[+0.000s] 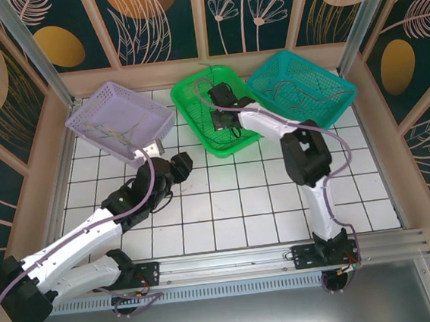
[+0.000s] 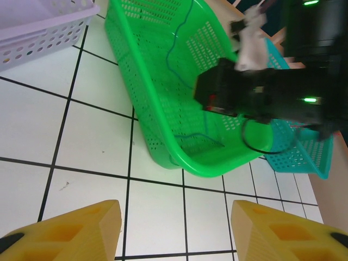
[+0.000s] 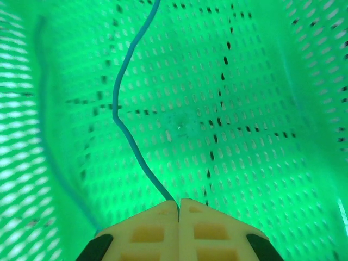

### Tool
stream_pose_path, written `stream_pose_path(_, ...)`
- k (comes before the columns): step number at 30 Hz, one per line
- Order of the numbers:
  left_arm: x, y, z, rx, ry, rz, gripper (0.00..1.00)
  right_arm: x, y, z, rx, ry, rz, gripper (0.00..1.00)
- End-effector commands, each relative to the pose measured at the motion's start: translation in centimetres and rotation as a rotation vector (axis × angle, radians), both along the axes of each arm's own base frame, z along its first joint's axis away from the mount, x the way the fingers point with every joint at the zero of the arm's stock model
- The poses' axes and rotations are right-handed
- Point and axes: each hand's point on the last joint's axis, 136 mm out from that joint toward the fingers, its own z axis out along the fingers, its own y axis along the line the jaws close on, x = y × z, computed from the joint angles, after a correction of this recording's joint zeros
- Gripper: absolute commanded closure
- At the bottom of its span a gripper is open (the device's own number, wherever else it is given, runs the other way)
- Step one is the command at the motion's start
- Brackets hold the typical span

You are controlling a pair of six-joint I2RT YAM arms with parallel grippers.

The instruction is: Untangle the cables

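**Figure.** Untangling step: one strand held in a basket, ready to be drawn out.

The right gripper [image 3: 178, 204] is fully closed. Its pads meet on the near end of a thin blue-green flexible cable [image 3: 117, 109] inside the perforated green plastic basket [image 3: 261, 136]. Seen from above, this basket sits at 12 o'clock on the white tiled table [image 1: 227, 205]. The left gripper [image 2: 173, 209] hangs over bare tiles near the basket's 7 o'clock corner, jaws partly open and holding nothing. Thin wires [image 1: 120, 128] lie in the perforated lilac plastic basket [image 1: 70, 120] at 10 o'clock. Further wires [image 1: 292, 89] lie in the teal plastic basket [image 1: 353, 90] at 1 o'clock.

**Orientation.** In the right wrist view, the cable's long axis runs from the fingertips at 6 o'clock to the frame edge at 12 o'clock. It bows toward 9 o'clock at mid-length, and its far end lies out of frame. A fainter, blurred line along the 9 o'clock wall may be a second strand or the same cable doubling back; which one cannot be settled.

**Technique (judgement).** The pinch sits at the very fingertips, so a slow lift along the cable's own axis seems best, letting slack run out before any sideways pull. A jerk could slip the strand from the pads, catch it on the perforations, or drag the light basket. The open left gripper is well placed to steady the basket rim or take a second hold.
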Motion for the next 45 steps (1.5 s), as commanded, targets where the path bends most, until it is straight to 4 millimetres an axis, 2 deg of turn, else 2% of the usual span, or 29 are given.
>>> stream_pose_path(1,-0.1,0.6,0.2,-0.015,-0.007,0.02,0.44,-1.5,0.6,4.7,0.09,-0.078,0.096,1.0)
stream_pose_path(4,-0.2,0.8,0.4,-0.016,-0.01,0.021,0.44,-3.0,0.5,4.6,0.123,-0.051,0.13,1.0)
stream_pose_path(6,-0.2,0.9,0.6,-0.015,-0.014,0.025,0.44,-3.5,-0.1,3.9,0.134,-0.023,0.114,1.0)
stream_pose_path(9,-0.3,1.0,0.9,-0.017,-0.02,0.026,0.44,-4.7,0.1,2.8,0.173,0.023,0.133,1.0)
stream_pose_path(14,-0.3,1.2,1.2,-0.022,-0.024,0.028,0.45,-5.6,0.2,1.4,0.206,0.088,0.143,1.0)
stream_pose_path(21,-0.2,1.1,1.3,-0.022,-0.028,0.028,0.45,-4.8,-0.4,1.1,0.343,0.253,0.128,1.0)
stream_pose_path(26,-0.1,0.8,1.2,-0.025,-0.026,0.022,0.45,-4.1,-0.7,-0.7,0.329,0.338,0.091,1.0)
stream_pose_path(33,0.0,0.8,1.4,-0.02,-0.027,0.022,0.45,-2.9,-1.0,-2.9,0.307,0.37,0.034,1.0)
stream_pose_path(35,-0.1,0.8,1.3,-0.017,-0.025,0.022,0.45,-2.5,-1.0,-2.9,0.293,0.361,0.024,1.0)
stream_pose_path(37,-0.1,0.8,1.3,-0.019,-0.023,0.023,0.43,-2.1,-0.9,-2.1,0.275,0.324,0.02,0.86)
stream_pose_path(39,-0.1,0.9,1.3,-0.017,-0.022,0.029,0.41,-1.7,-0.9,-0.3,0.256,0.268,0.012,0.69)
stream_pose_path(43,-0.3,1.7,1.5,-0.016,-0.019,0.056,0.32,-1.2,-1.7,4.6,0.226,0.127,-0.028,0.54)
stream_pose_path(45,-0.5,2.3,1.7,-0.021,-0.024,0.075,0.25,-1.2,-2.8,8.0,0.226,0.031,-0.061,0.48)
